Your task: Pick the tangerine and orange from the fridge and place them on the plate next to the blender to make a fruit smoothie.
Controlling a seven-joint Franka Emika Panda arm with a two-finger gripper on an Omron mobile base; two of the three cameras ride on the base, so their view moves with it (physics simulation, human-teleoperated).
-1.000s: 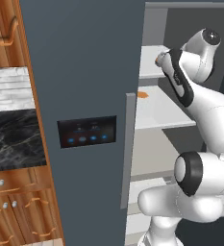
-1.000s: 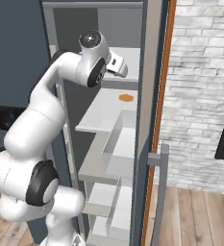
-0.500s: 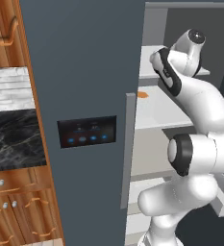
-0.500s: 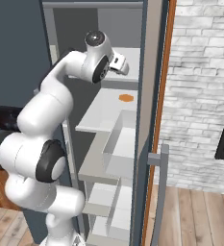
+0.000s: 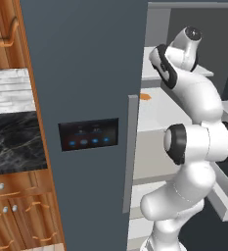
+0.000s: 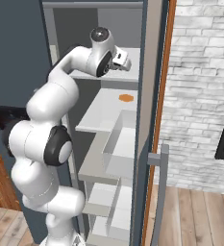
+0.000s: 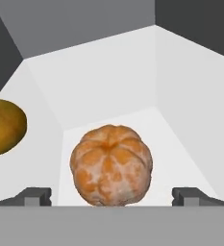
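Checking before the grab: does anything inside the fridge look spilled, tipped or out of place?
Nothing stands out. The segmented tangerine sits upright on the pale fridge shelf, centred between the open gripper fingertips. A darker orange fruit lies apart at the hand view's left edge. No spill or damage shows.

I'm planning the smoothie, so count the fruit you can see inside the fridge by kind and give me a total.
Segmented, peeled-looking tangerine: 1
Smooth darker orange: 1
Total: 2 fruits, both on a fridge shelf.
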